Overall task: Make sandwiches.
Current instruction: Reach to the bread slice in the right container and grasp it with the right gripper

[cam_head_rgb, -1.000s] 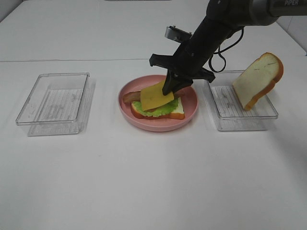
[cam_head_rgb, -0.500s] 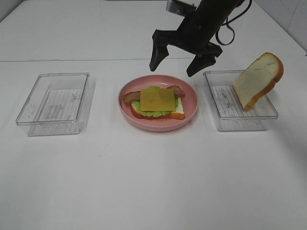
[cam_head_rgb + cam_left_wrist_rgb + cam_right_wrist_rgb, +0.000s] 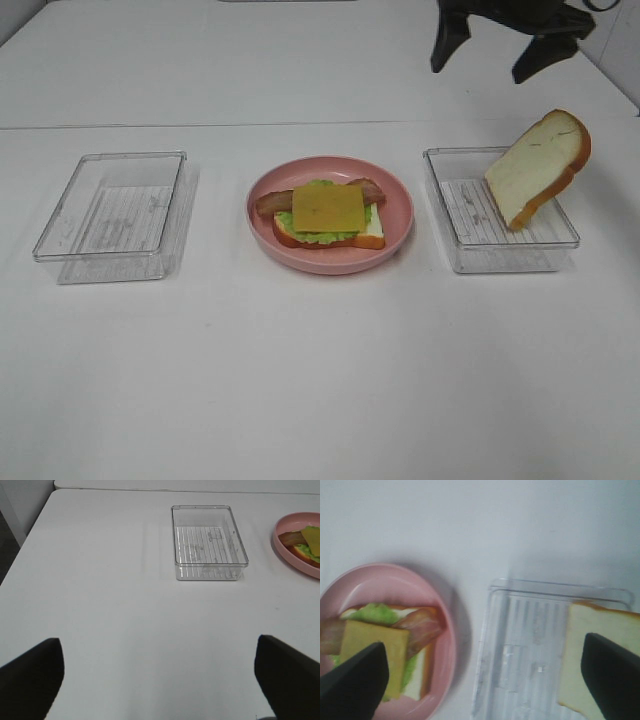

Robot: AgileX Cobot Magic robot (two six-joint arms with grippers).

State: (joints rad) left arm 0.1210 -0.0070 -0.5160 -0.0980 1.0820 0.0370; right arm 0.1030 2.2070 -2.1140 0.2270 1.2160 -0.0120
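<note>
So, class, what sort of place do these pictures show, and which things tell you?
Probably a robot test bench, not a kitchen: a bare white table, toy sandwich on a pink plate, clear plastic trays.

Open-faced sandwich stack [image 3: 328, 215] lying flat at the middle of the round pink plate [image 3: 395, 205], near the table's centre: a crusted white bread slice at the bottom, ruffled green lettuce over it, a brown bacon strip crossing behind, and a square yellow cheese slice [image 3: 330, 207] on top. Second bread slice [image 3: 537, 167], white with an orange-brown crust, propped tilted against the far right corner of the right-hand clear tray [image 3: 470, 255], apart from the stack.
</note>
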